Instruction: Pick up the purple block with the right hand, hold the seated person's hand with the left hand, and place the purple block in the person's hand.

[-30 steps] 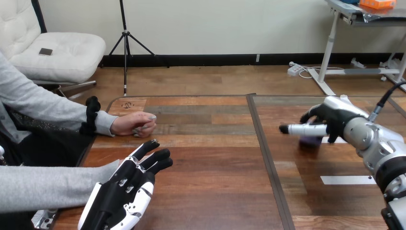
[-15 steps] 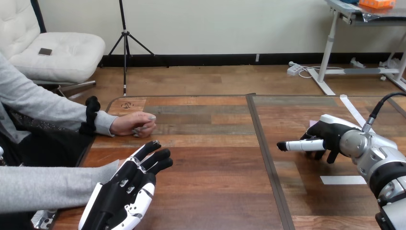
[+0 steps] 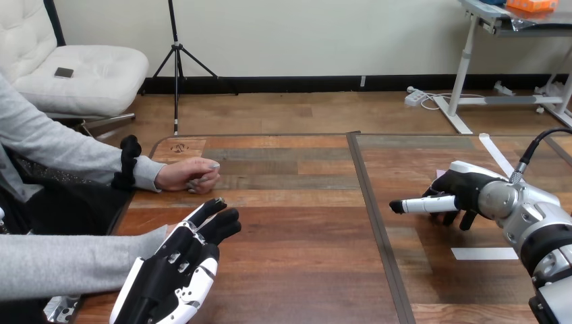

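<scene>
One purple block [image 3: 440, 174], mostly behind robot hand [image 3: 465, 187]

Black left robot hand [image 3: 170, 273] with white shells; silver right forearm [image 3: 539, 221].

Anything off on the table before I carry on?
Nothing is spilled, askew or damaged. The person's hand rests curled on the table, apart from the open left hand.

Left hand [image 3: 177, 270], fingers [image 3: 219, 226] straight, over worktop [image 3: 303, 223] near person's hand [image 3: 191, 175]; right hand [image 3: 465, 192] low at worktop's right
</scene>
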